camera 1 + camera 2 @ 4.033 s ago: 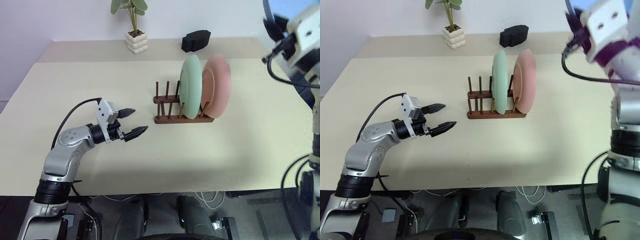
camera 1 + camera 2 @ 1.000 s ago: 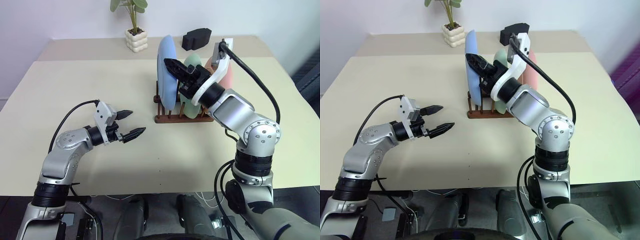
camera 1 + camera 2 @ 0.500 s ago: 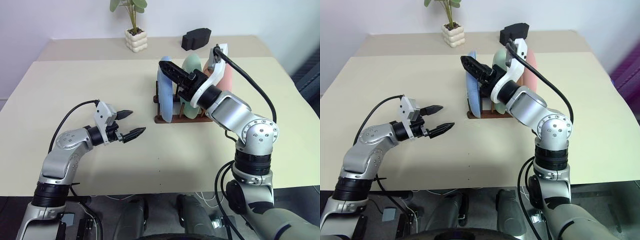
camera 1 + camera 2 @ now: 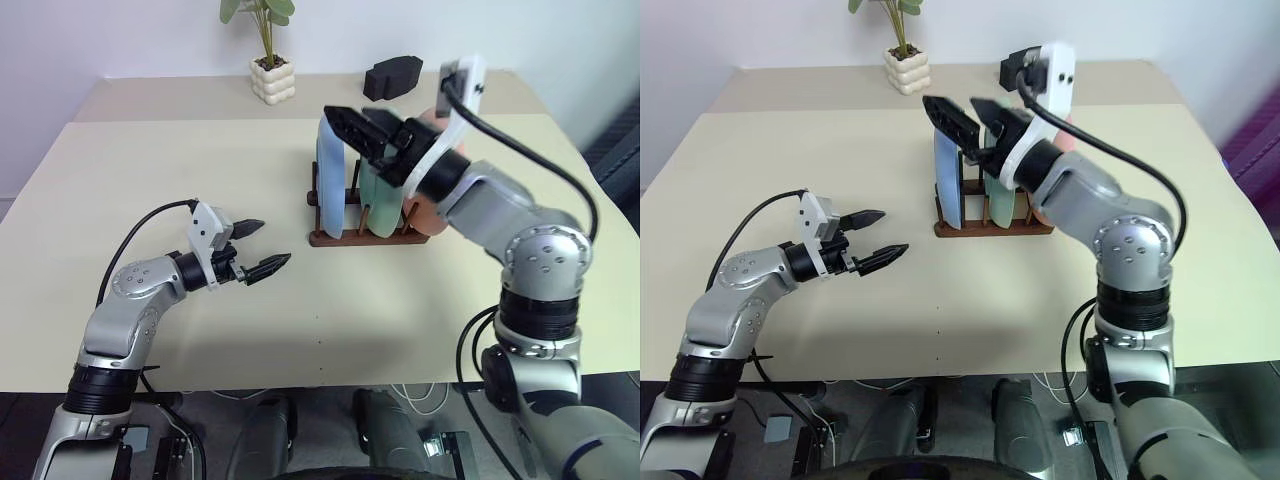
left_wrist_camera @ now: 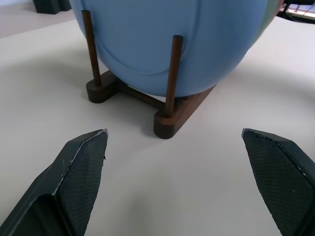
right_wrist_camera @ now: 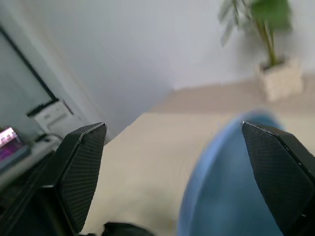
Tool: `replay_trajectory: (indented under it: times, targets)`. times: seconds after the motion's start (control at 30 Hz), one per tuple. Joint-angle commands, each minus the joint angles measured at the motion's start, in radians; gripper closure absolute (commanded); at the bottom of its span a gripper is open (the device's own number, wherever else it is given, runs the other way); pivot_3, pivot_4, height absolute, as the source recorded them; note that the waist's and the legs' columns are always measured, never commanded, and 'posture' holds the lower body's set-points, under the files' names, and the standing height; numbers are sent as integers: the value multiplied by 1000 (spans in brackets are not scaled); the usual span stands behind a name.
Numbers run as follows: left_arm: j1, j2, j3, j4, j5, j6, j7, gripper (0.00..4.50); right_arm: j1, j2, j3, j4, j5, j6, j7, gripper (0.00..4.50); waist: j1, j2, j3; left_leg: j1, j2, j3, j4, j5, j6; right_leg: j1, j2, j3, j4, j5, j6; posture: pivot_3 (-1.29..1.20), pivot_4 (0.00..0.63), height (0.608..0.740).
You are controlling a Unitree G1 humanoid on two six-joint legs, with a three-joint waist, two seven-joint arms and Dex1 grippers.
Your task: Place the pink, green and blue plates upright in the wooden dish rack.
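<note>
The light blue plate (image 4: 328,190) stands upright at the left end of the wooden dish rack (image 4: 365,238), between its pegs. To its right stands the mint green plate (image 4: 378,200), then the pink plate (image 4: 418,218), which my right arm mostly covers. Open and holding nothing, my right gripper (image 4: 352,118) hovers just above the blue plate's top rim. My left gripper (image 4: 268,245) is open and empty over the table, left of the rack and pointing at it. The left wrist view shows the blue plate (image 5: 167,44) seated between two pegs of the rack (image 5: 172,120).
A potted plant (image 4: 270,75) and a black block (image 4: 392,78) sit at the table's far edge behind the rack. Bare table (image 4: 400,300) lies in front of the rack.
My right gripper has opened and let go of the blue plate, which dropped from a tilt into the rack and now stands upright. The right hand has come down slightly. The left arm is still.
</note>
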Motion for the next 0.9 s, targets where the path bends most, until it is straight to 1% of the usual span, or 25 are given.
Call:
replay_trajectory:
  times: [0.03,0.13,0.23,0.3,0.33,0.37,0.43,0.5,0.6,0.67,0.77,0.8,0.9]
  targets:
    - [6,4,28,-44,-9,-16,2,0,-49,-55,-46,-66,-20,-42,103,52,0,0,0,0,0,0,0,0,0,0,0,0,0,0,0,0,150,740]
    - [10,-2,25,-44,-9,-18,6,0,-52,-157,-112,-88,-43,-73,209,52,4,0,0,-1,0,0,0,0,0,0,0,0,0,0,0,0,150,740]
    - [15,-5,25,-44,-9,-19,8,0,13,-288,-189,-65,-111,-114,319,52,8,0,0,-2,-1,0,0,0,0,0,-1,-1,-3,0,0,0,150,740]
    - [20,-6,27,-38,-6,-23,7,0,128,-406,-258,-27,-193,-157,448,52,13,-1,-1,-2,-1,0,0,0,0,1,-1,-1,-4,0,0,0,150,740]
    - [20,-6,29,-31,-4,-27,6,0,211,-462,-304,-6,-233,-185,525,52,17,-2,-1,-3,-1,-1,0,0,1,2,-1,-2,-5,0,0,0,150,740]
    - [19,-7,28,-29,-2,-28,7,0,268,-497,-333,10,-255,-210,579,52,17,-2,-1,-3,-1,-1,0,-1,1,3,-1,-3,-7,0,0,0,150,740]
    - [11,-7,33,-9,2,-35,6,0,427,-550,-409,56,-320,-267,692,52,14,-2,-1,-3,-1,0,0,-1,2,2,-2,-2,-7,0,0,0,150,740]
    - [-2,-13,28,14,17,-42,13,0,561,-572,-439,84,-400,-339,768,52,11,-1,-1,-2,-1,1,1,-1,2,3,-1,-2,-6,0,0,0,150,740]
    - [-22,-22,21,53,38,-58,19,0,695,-552,-435,100,-492,-437,833,52,1,-1,-1,0,-1,2,1,-1,2,3,0,0,-4,0,0,0,150,740]
    - [-33,-31,21,74,52,-74,29,0,772,-527,-411,135,-567,-519,863,52,0,-1,-1,3,-1,2,1,-1,1,4,2,2,-3,0,0,0,150,740]
    - [-31,-31,31,89,59,-87,31,0,824,-490,-365,175,-642,-594,874,52,2,-2,-1,12,0,3,1,0,1,13,4,3,-4,-1,-1,0,150,740]
    - [-27,-29,34,91,62,-88,34,0,823,-481,-354,185,-649,-599,874,52,1,-2,-1,14,0,3,1,0,1,16,5,3,-5,-2,-4,0,150,740]
    - [-10,-13,57,95,64,-93,35,0,807,-459,-333,230,-669,-614,878,52,0,-2,0,14,1,3,1,0,1,16,4,4,-5,-2,-4,0,150,740]
